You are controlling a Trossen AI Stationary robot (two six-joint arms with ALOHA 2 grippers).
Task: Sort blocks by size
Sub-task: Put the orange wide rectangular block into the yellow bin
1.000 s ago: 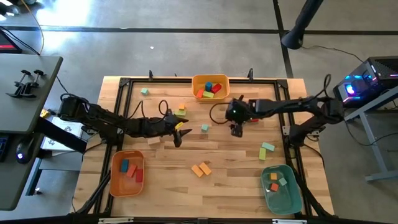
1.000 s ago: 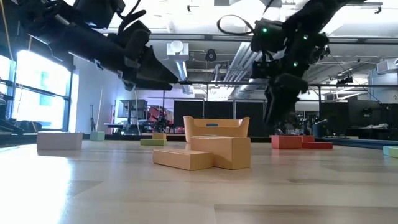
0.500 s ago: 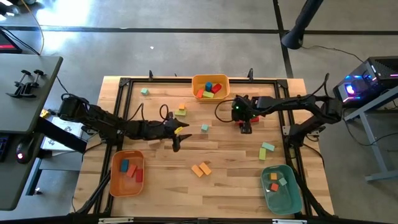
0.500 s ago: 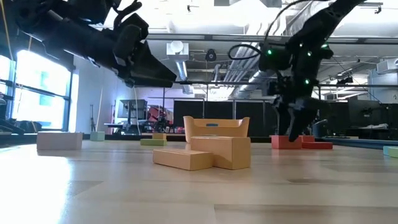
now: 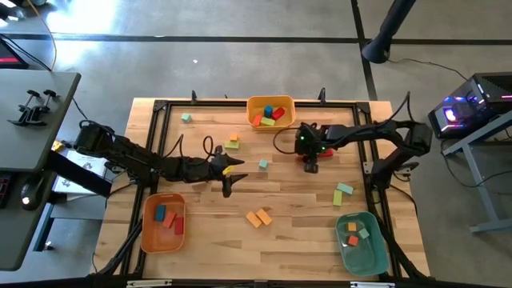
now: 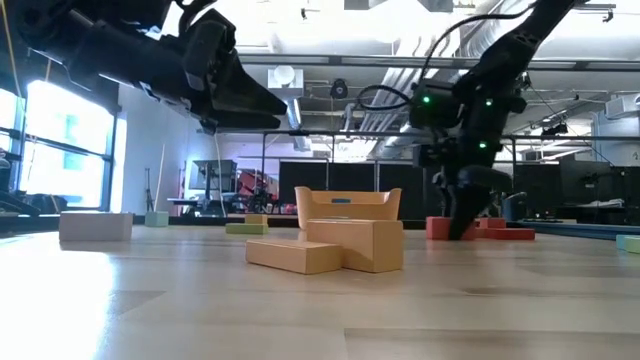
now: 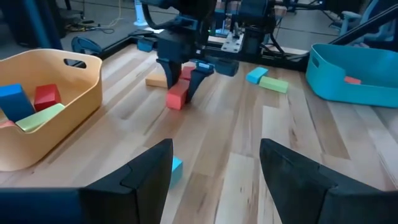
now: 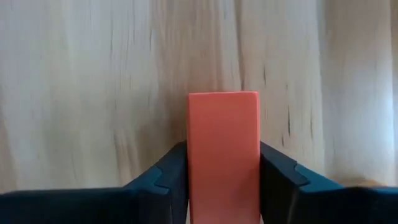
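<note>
A red bar block (image 8: 224, 155) lies on the wooden table right of centre, and my right gripper (image 5: 310, 166) is shut on it, pointing down. In the left wrist view the same block (image 7: 177, 98) shows under that gripper (image 7: 184, 84). A second red block (image 6: 495, 230) lies just behind it. My left gripper (image 5: 227, 182) hangs open over the table's middle with nothing between its fingers (image 7: 149, 177). Loose blocks lie about: an orange pair (image 5: 258, 217), a green and teal pair (image 5: 344, 192), and a small teal cube (image 5: 263, 164). My right gripper pinches the red bar's two long sides (image 8: 193, 168) between its two fingers (image 8: 166, 180). The fingers come from above, pointing down, and lie across the bar. The bar lies flat with its underside on the table (image 6: 440, 230).
An orange bin (image 5: 270, 110) with blocks stands at the far edge, another orange bin (image 5: 163, 222) at the near left, and a teal bin (image 5: 362, 240) at the near right. Small green and orange blocks (image 5: 233, 142) lie left of centre. A black frame (image 5: 376, 160) borders the table.
My right gripper has come down from above the table onto the red bar and now stands low around it.
</note>
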